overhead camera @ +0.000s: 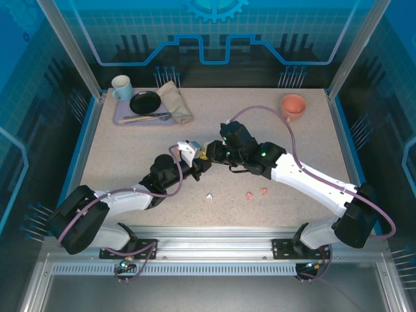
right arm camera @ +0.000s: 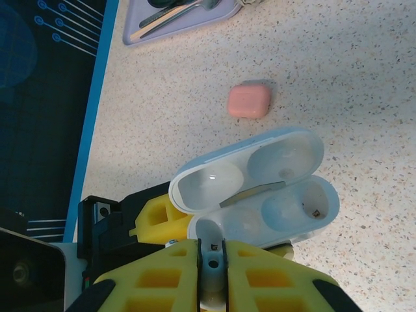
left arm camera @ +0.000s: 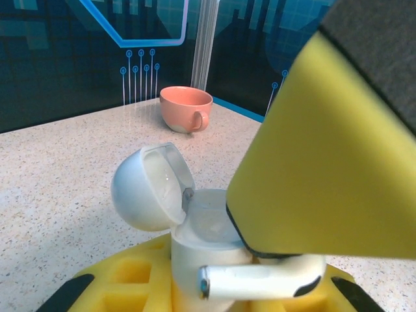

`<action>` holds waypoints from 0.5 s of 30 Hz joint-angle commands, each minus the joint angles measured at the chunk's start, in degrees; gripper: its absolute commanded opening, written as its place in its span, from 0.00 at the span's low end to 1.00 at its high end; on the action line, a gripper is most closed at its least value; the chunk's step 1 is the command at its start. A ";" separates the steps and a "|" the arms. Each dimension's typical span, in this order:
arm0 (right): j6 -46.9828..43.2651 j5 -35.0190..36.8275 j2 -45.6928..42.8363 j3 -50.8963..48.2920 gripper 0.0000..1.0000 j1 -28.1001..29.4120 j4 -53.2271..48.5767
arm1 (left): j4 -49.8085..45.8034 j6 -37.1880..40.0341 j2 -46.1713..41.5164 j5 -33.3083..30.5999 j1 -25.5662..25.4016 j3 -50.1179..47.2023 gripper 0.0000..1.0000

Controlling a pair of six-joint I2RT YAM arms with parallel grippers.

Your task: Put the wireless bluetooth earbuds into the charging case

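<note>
Beige speckled table [overhead camera: 130, 175] fills the workspace, with two white-and-black arms reaching in from the near edge and meeting at its middle. At the far left we see a lilac tray [overhead camera: 120, 120] with a mug, a dark plate and cutlery; at the far right stands a salmon cup [overhead camera: 293, 106].

The left gripper [overhead camera: 197, 164] is clamped on a white charging case [right arm camera: 260, 188], holding it above the table between yellow padded fingers. Its lid [left arm camera: 146, 188] is swung back, and both wells in the base look empty. A closed pink case [right arm camera: 249, 101] lies on the table beyond it, well apart.

The right gripper [right arm camera: 211, 250] is drawn narrow, pinching a white earbud [left arm camera: 260, 279] between its yellow fingers. In the left wrist view the earbud lies sideways, its long axis roughly level, touching or just beside the front edge of the open case. In the right wrist view it sits at the rim of the nearer well.

We judge that the coming move turns on this: the well opens upward, while the earbud's stem points across it, so the right arm must tip the stem down into that nearest well.

Three loose earbuds rest on the table nearer the arm bases: one white [overhead camera: 210, 196] and two pink [overhead camera: 250, 194], [overhead camera: 264, 191].
</note>
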 commanded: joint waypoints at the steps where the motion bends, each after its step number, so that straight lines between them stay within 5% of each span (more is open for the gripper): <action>1: 1.46 -0.29 -2.18 -2.26 0.14 -0.61 -0.08 | 1.59 1.40 -1.34 -1.59 -0.76 -0.23 0.00; 15: 3.44 2.13 -9.07 -10.71 0.12 -5.17 -6.40 | -0.72 4.74 -4.02 -6.98 -0.51 -2.44 0.00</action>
